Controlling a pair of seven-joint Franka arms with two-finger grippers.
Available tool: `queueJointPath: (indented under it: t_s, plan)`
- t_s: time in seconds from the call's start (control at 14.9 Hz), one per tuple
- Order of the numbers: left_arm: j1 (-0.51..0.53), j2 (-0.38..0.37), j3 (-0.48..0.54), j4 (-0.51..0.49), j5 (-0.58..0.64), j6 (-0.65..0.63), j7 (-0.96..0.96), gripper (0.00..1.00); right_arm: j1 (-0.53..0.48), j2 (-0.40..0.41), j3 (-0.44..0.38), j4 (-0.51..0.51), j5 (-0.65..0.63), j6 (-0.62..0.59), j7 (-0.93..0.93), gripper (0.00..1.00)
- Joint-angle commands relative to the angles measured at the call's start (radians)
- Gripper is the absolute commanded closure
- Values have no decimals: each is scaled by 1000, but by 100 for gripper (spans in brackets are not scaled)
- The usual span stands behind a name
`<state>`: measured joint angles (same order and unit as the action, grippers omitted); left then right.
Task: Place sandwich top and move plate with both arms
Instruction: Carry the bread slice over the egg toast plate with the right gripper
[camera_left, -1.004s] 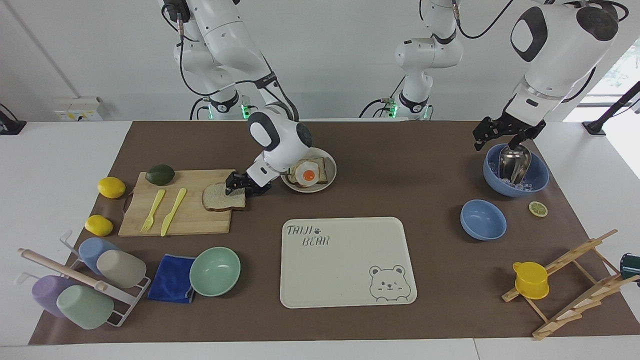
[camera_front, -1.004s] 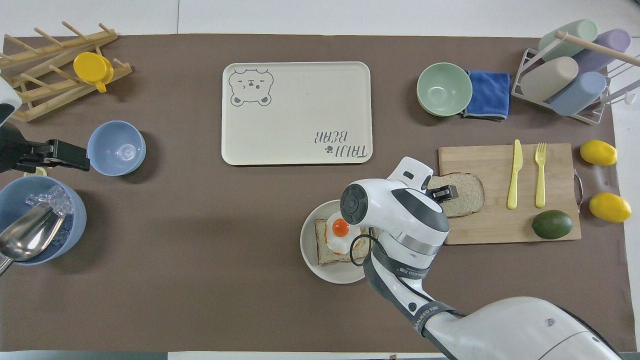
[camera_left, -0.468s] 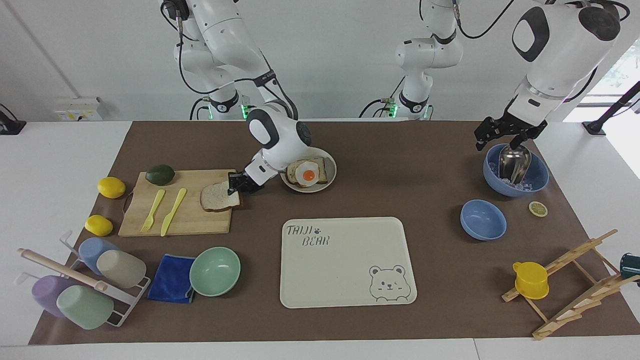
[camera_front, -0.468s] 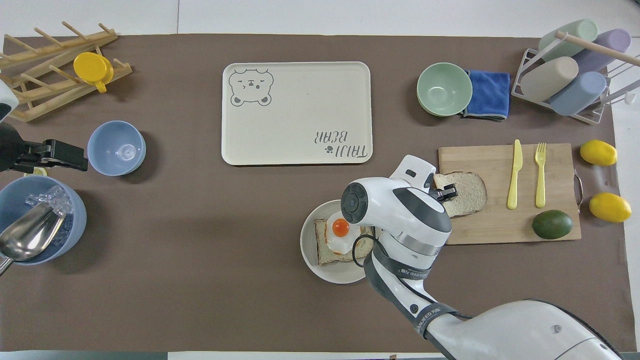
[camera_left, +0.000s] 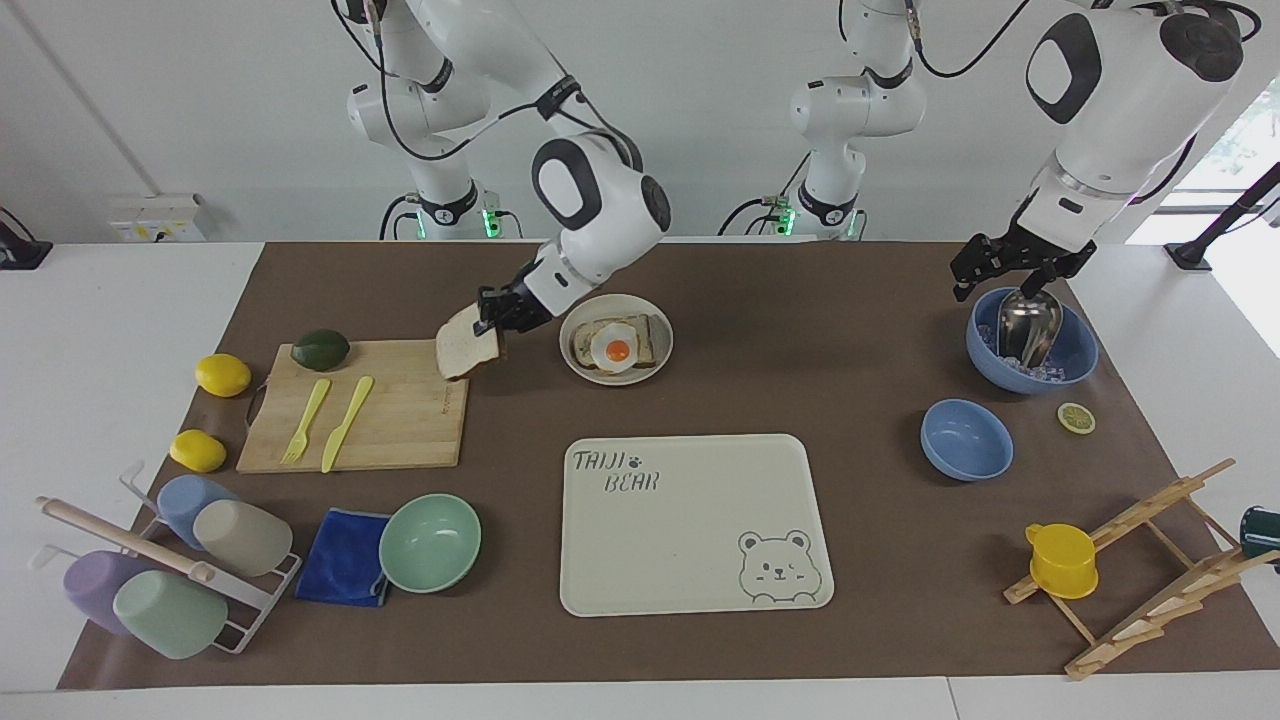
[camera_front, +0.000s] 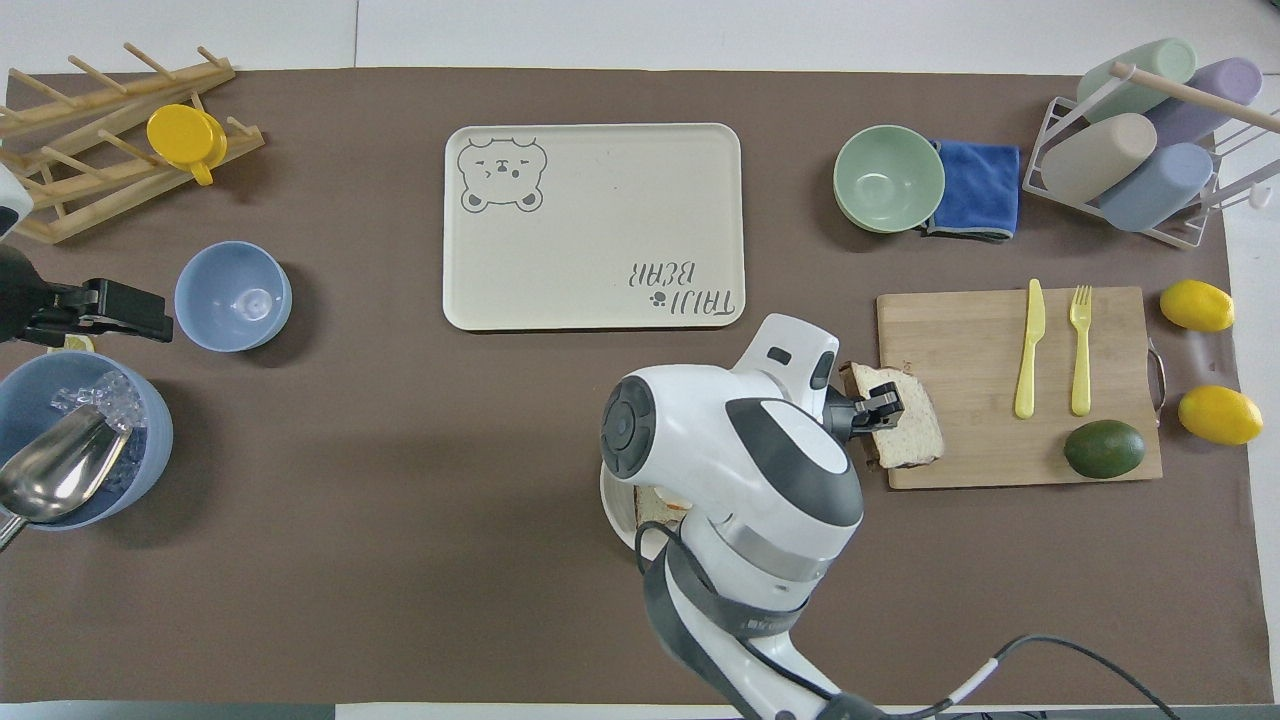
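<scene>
Gripping the sandwich top (camera_left: 466, 345) by one crusted edge, the right gripper (camera_left: 496, 310) carries it clear of the wooden cutting board (camera_left: 380, 420), over the board's corner toward the plate (camera_left: 660, 328). In the facing view the fingers are clamped on the slice, which hangs tilted, its free edge drooping downward. This droop suggests a light, soft, flexible item; judged from that, a firm pinch risks crushing the crumb, and a fast swing may tear or fold it. The crust is probably the strongest place to hold. The plate sits on the brown mat, well apart from the bear tray (camera_left: 695, 520), and bears the lower bread slice with a fried egg (camera_left: 617, 349). The egg surface looks slick, so the top may slide if dropped at an angle. The left gripper (camera_left: 1012, 270) waits over the blue bowl (camera_left: 1080, 350) holding ice and a metal scoop, fingers apart.

In the overhead view the sandwich top (camera_front: 905, 430) appears foreshortened at the cutting board's (camera_front: 1000, 450) edge, pinched at its plate-side end by the right gripper (camera_front: 880, 405). The right arm covers most of the plate (camera_front: 612, 505); only a sliver of rim shows. The plate looks rigid and shallow-rimmed, so for the two-arm move opposing rim grips seem best. The left gripper (camera_front: 135, 312) shows beside the small blue bowl (camera_front: 233, 296), with nothing between its fingers.
</scene>
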<state>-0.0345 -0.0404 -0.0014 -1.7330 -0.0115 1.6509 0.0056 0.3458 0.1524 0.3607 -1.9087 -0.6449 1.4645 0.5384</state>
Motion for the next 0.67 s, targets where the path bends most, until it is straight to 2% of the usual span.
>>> queueJointPath:
  t_s: [0.0,0.2,0.47,0.6]
  plan:
    - [-2,-9,3,-2,15,-3,5,0,-11,-62,64,39,95,-110,-9,100]
    - [-2,-9,3,-2,15,-3,5,0,-10,-45,138,106,120,-118,87,100]
    - [-2,-9,3,-2,13,-3,5,0,-10,-24,139,97,151,90,94,100]
    - [-2,-9,3,-2,15,-5,5,0,-4,22,139,96,149,144,144,100]
